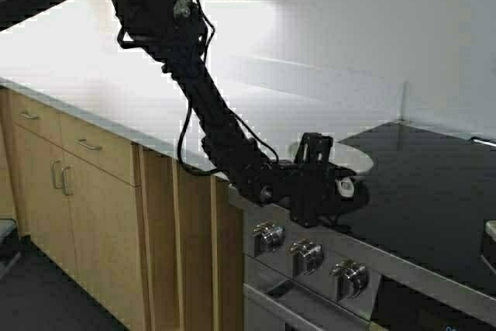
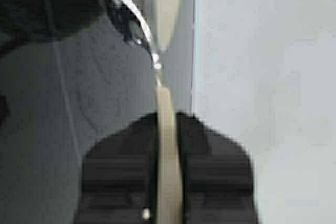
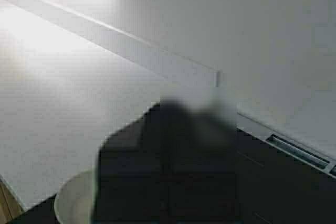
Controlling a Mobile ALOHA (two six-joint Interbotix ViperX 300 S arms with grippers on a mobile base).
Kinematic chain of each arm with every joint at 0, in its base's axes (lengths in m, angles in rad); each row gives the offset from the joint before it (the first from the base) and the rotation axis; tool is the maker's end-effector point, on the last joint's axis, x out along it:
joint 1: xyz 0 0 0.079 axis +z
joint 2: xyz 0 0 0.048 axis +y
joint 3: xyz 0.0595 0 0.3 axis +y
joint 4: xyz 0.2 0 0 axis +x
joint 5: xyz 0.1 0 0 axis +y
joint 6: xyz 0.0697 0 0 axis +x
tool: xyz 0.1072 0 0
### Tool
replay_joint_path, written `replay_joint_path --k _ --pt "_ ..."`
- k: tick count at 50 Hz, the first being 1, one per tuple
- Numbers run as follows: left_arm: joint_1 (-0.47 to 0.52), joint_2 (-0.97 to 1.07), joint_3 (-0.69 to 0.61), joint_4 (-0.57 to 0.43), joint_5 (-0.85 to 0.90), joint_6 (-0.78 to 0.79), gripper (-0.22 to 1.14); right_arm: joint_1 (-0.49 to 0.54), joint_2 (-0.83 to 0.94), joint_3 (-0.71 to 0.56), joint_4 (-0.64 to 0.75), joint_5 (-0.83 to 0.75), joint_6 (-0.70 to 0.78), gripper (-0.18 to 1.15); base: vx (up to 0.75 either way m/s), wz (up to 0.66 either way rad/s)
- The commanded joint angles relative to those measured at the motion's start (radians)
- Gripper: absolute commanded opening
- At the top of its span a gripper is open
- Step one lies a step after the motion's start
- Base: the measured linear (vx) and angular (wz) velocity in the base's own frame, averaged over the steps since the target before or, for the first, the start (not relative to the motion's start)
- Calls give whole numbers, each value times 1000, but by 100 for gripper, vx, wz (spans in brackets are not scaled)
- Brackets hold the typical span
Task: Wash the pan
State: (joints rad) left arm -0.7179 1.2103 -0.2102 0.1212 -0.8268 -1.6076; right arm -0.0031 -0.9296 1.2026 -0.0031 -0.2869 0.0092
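High view: the left arm reaches down from the upper left and across to the stove's near-left corner. The left gripper [image 1: 350, 190] sits low over the black cooktop [image 1: 434, 199], beside the pan [image 1: 358, 154]. The pan rests on the cooktop's left edge, just right of the white counter [image 1: 155, 98]; the gripper body hides its near side. Three knobs [image 1: 307, 255] line the stove front below the gripper. Wooden cabinets [image 1: 70, 184] stand under the counter at left.

Left wrist view: the left gripper [image 2: 168, 145] is clamped on the pan's handle [image 2: 168, 124], a thin cream strip pinched between the two dark fingers [image 2: 121, 177]. A shiny metal fitting joins the handle to the pan body beyond.

Right wrist view: the right gripper [image 3: 168, 166] hangs above the counter-cooktop boundary as a dark blurred mass; I cannot tell whether it is apart or together. The pan rim [image 3: 73, 198] shows just beside it.
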Motion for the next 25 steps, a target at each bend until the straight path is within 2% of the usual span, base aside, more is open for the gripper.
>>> replay_joint_path --k 1,5,15,25 --pt "6 -38 -9 -5 -3 3 -1 -2 6 -11 0 -5 0 6 0 0" --pt "6 -48 -5 -5 -6 3 6 -2 6 -11 0 -5 2 6 0 0" --pt "6 -77 28 -5 -9 3 1 -2 6 -12 0 -5 2 6 0 0" --pt "6 -155 153 -6 -72 5 1 -2 6 -11 0 -5 8 6 0 1"
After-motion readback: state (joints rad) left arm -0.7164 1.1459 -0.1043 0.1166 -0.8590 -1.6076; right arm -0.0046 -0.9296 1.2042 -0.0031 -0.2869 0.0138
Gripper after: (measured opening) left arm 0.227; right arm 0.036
